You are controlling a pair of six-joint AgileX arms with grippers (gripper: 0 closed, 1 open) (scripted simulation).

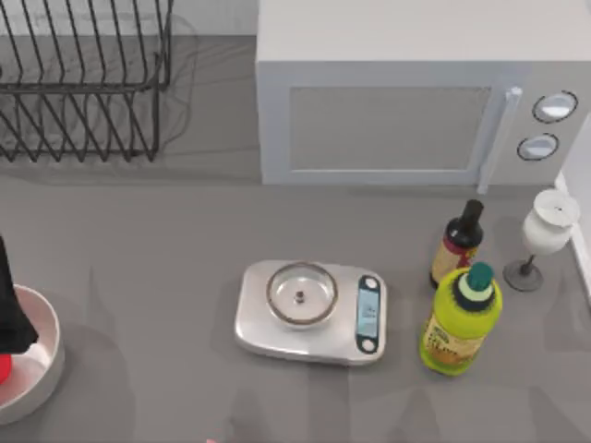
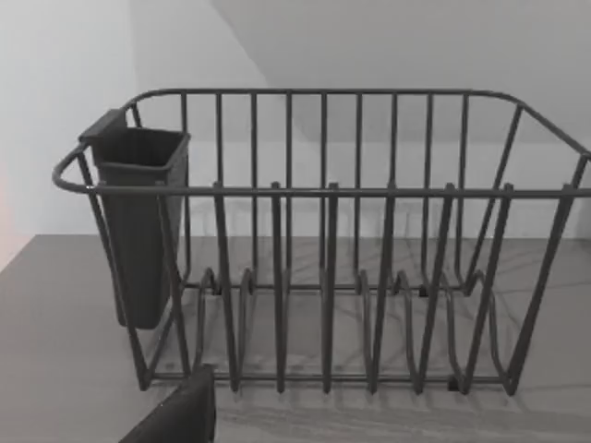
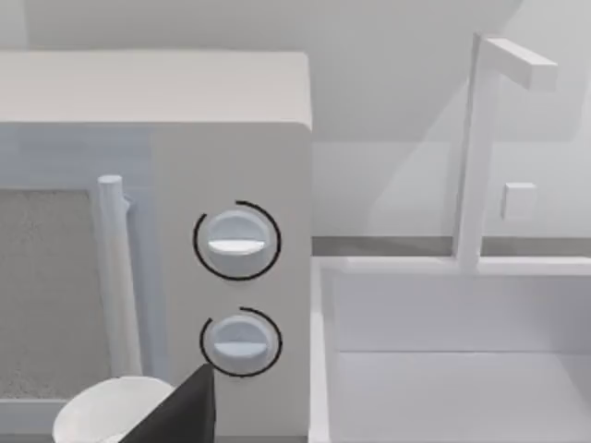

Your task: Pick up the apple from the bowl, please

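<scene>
The bowl is white-pinkish with a thick rim and is cut off by the left edge of the top view. Inside it, at the picture's very edge, a sliver of the red apple shows. My left arm is a black shape hanging over the bowl's far side, just above the apple and covering part of it. A dark piece of my left gripper shows in the left wrist view, which faces the dish rack. A dark piece of my right gripper shows before the microwave.
A silver scale with a steel dish sits mid-table. A dark bottle, a yellow-green bottle and a wine glass stand at the right. The microwave and dish rack line the back. A sink lies at the far right.
</scene>
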